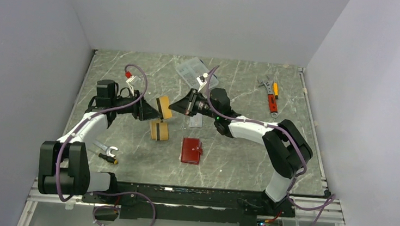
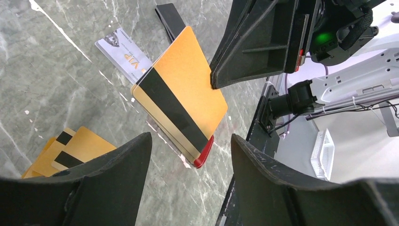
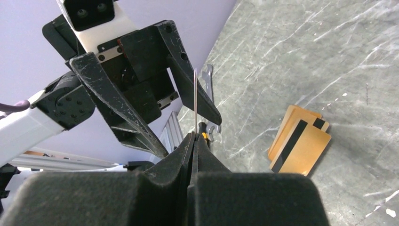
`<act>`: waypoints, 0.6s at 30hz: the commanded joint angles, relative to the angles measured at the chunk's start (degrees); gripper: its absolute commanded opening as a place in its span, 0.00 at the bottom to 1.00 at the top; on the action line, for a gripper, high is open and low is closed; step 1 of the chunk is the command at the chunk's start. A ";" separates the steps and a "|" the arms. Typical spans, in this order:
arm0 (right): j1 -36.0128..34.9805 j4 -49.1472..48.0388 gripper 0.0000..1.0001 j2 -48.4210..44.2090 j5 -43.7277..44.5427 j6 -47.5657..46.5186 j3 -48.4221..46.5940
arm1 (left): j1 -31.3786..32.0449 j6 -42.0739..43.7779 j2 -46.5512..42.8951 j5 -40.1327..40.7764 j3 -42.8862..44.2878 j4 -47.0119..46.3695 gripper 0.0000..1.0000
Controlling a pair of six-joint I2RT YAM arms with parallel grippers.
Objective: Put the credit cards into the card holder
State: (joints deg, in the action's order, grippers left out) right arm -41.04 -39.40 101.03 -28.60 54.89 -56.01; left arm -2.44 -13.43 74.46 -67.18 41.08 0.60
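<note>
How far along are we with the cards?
Nothing looks done: the red card holder lies on the table, apparently closed. In hand: the right gripper pinches one striped orange card, facing the open left gripper. Left: the orange stack and the white card.
</note>
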 commanded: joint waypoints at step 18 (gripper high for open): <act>-1.47 -4.64 0.20 1.20 -3.53 0.39 -3.31 | -0.90 -6.54 0.20 -9.87 0.35 -9.69 0.17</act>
State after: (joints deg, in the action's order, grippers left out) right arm -42.81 -39.62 102.98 -30.04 55.51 -58.81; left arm -3.51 -20.71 74.89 -72.20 39.24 -8.58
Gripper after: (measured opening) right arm 0.164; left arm 0.194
